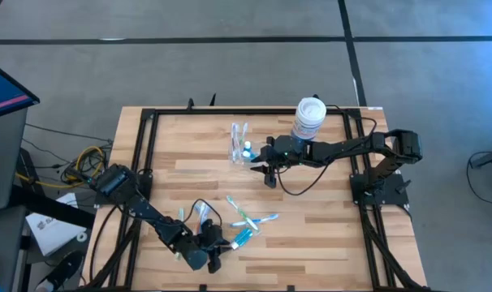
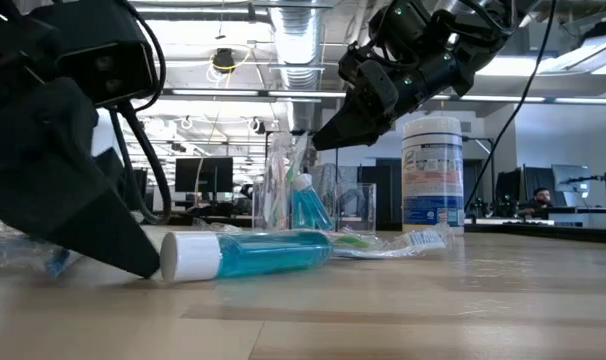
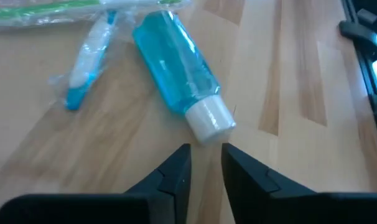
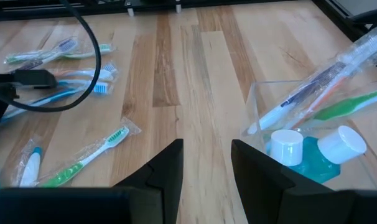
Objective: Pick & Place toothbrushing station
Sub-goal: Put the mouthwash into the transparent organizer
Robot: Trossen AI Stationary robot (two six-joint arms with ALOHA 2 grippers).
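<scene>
Bare wood at table centre, passable between toothbrushing station point(image 1: 241, 148) at twelve o'clock and wrapped toothbrushes point(image 1: 254, 219) at six. Blocked at one o'clock by white jar point(image 1: 308, 119). Blue bottle point(image 3: 179, 71) lying before left gripper point(image 3: 205, 163).

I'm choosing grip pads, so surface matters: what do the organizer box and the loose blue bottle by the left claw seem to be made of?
The organizer looks like clear, glossy hard plastic: its walls are see-through with sharp edges that catch the light. The blue bottle looks like smooth transparent plastic holding blue liquid, with an opaque white, seemingly plastic cap. It lies just ahead of the left claw, untouched.
</scene>
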